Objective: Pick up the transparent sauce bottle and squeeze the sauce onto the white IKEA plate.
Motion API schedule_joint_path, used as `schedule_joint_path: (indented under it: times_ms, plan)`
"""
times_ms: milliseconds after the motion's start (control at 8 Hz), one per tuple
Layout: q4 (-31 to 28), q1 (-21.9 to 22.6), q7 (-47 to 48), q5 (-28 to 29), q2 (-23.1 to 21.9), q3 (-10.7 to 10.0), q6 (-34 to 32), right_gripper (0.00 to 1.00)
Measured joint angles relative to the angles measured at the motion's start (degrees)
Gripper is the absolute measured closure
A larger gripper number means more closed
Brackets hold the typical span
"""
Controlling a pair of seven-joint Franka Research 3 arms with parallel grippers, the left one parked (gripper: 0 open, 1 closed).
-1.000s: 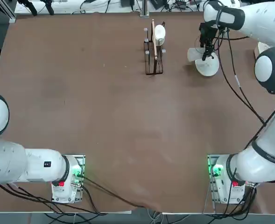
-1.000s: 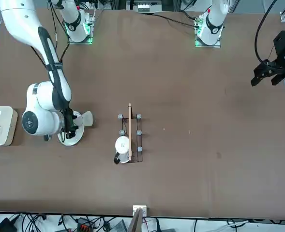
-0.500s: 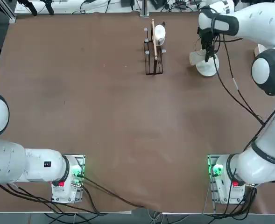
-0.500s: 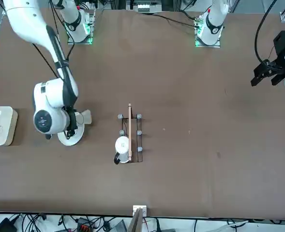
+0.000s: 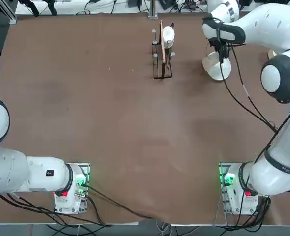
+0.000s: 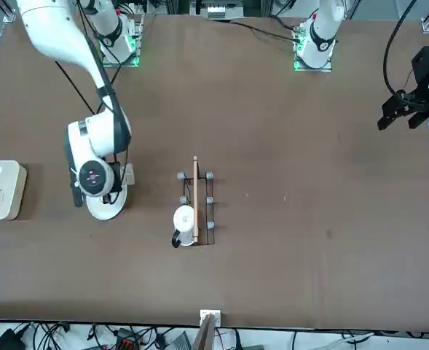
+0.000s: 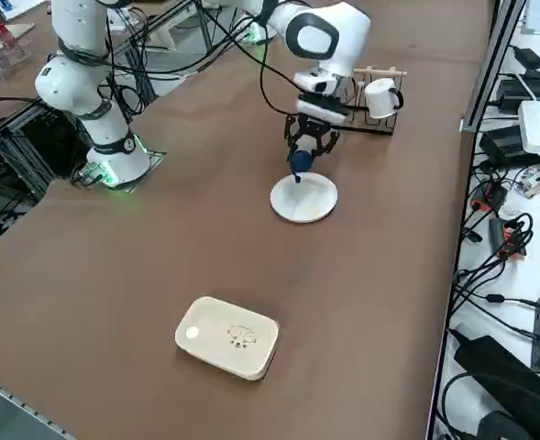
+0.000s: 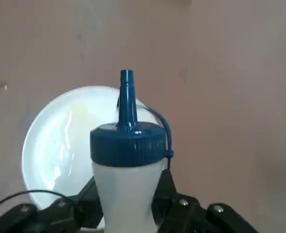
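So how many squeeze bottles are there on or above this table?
1: the translucent bottle with a blue nozzle cap, held in the right gripper by the round white plate. I see none hidden elsewhere, though the arms cover some spots.

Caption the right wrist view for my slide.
Right gripper holding the blue-capped sauce bottle, white plate behind it.

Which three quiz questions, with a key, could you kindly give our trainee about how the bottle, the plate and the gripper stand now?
1. True or false: the right gripper is shut on the squeeze bottle.
2. Fill in: the bottle's nozzle cap is ____.
3. Which lies nearer the white plate: (a) the rounded white container or (b) the parked left arm?
Key: 1 true; 2 blue; 3 a.
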Motion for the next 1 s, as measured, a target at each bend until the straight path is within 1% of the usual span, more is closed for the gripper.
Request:
schedule_joint_path:
  times_ms: [375,750,1000]
  plan:
    - [0.2,2.4,1.9,-12.0,0.3,0.0,-8.5,0.52]
    - [0.2,4.7,7.9,-23.8,2.8,0.0,-17.8,0.52]
    - [0.3,4.9,13.0,-28.4,4.7,-0.3,-22.6,0.52]
